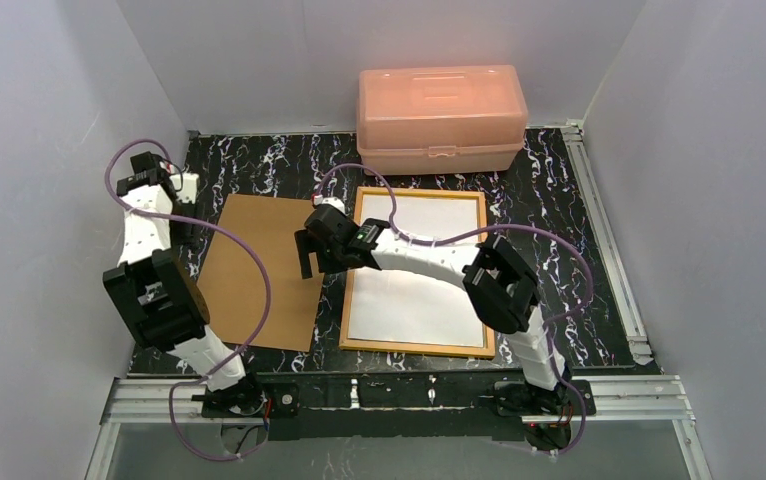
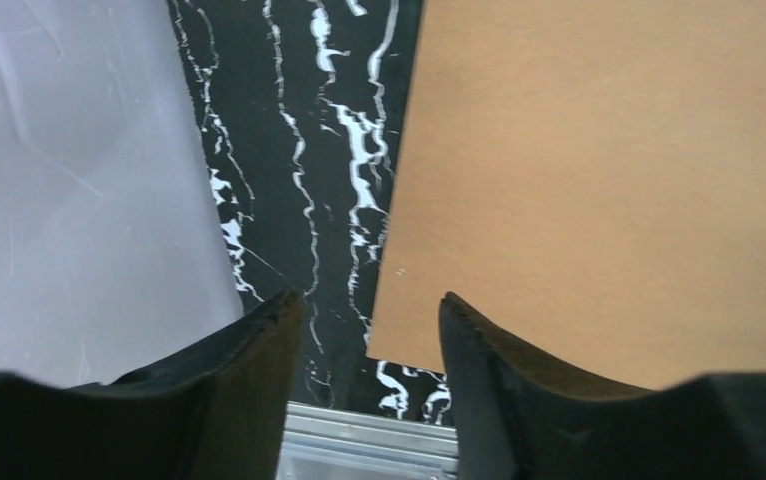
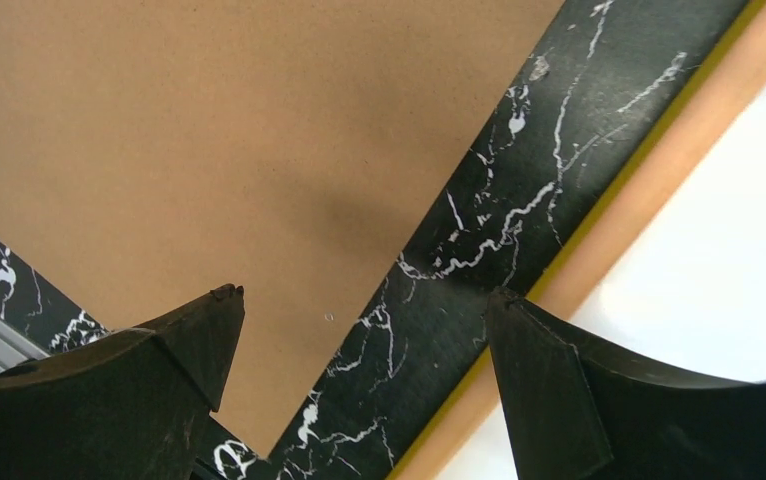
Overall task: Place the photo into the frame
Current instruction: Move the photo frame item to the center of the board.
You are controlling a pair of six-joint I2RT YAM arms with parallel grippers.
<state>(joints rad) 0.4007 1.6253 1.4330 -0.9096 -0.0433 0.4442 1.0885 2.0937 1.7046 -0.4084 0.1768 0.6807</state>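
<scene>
The frame (image 1: 414, 349) lies flat right of the table's centre, its yellow-orange border (image 3: 659, 175) around a plain white sheet (image 1: 409, 312). The photo's printed picture is out of view, and I cannot tell whether the white sheet (image 3: 739, 250) is its back. My right gripper (image 1: 311, 262) hovers open over the strip of black table between the frame's left edge and the brown backing board (image 1: 234, 300). Nothing sits between its fingers (image 3: 364, 292). My left gripper (image 1: 185, 228) hangs by the board's left edge (image 2: 609, 180), jaws apart and empty (image 2: 370, 296).
A salmon-pink plastic box (image 1: 439, 115) stands at the back, just beyond the frame. Aluminium rails run along the near edge (image 1: 399, 390) and the right side (image 1: 599, 230). Grey walls enclose the table on three sides. Purple cables loop over the board.
</scene>
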